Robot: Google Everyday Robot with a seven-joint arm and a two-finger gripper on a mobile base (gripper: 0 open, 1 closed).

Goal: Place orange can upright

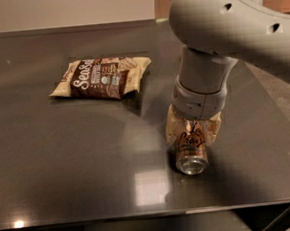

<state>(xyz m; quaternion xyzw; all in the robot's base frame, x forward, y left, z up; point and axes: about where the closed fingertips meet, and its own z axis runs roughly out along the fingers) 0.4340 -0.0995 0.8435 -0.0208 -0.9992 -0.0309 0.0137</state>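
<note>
The orange can (191, 153) lies on its side on the dark table (63, 164), right of centre, with its silver end facing the front edge. My gripper (193, 134) has come down from above over the can's far half. Its tan fingers (171, 129) are closing on both sides of the can, not yet shut on it. The can still rests on the table. The grey arm (218, 26) hides the can's far end.
A brown and cream snack bag (102, 78) lies flat at the back left, well apart from the can. The table's front edge (142, 214) runs close below the can. The table's right edge (285, 111) slants down past the arm.
</note>
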